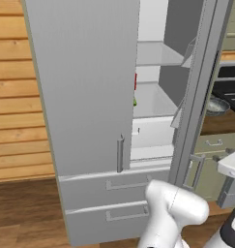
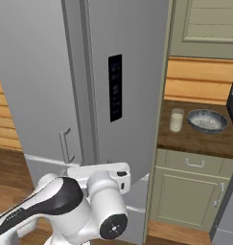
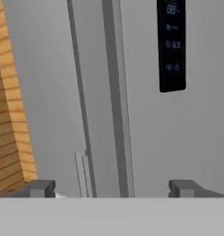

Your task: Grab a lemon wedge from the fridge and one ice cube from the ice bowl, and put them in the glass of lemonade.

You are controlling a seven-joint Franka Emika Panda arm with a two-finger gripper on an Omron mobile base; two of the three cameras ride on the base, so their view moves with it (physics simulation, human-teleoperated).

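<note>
The fridge (image 1: pixel 85 97) is being presented with its right door swung open, shelves exposed. A small yellow-green speck, judged to be the lemon wedge (image 1: pixel 135 102), is being seen at the left door's edge, below a red bottle (image 1: pixel 135 81). The gripper (image 3: pixel 112 188) is being held wide apart and empty, facing the door front. The glass of lemonade (image 2: pixel 176 119) and ice bowl (image 2: pixel 207 120) are being kept on the counter (image 2: pixel 194 139). The fetching step is judged in hand; reaching around the door into the shelf is being called for next.
</note>
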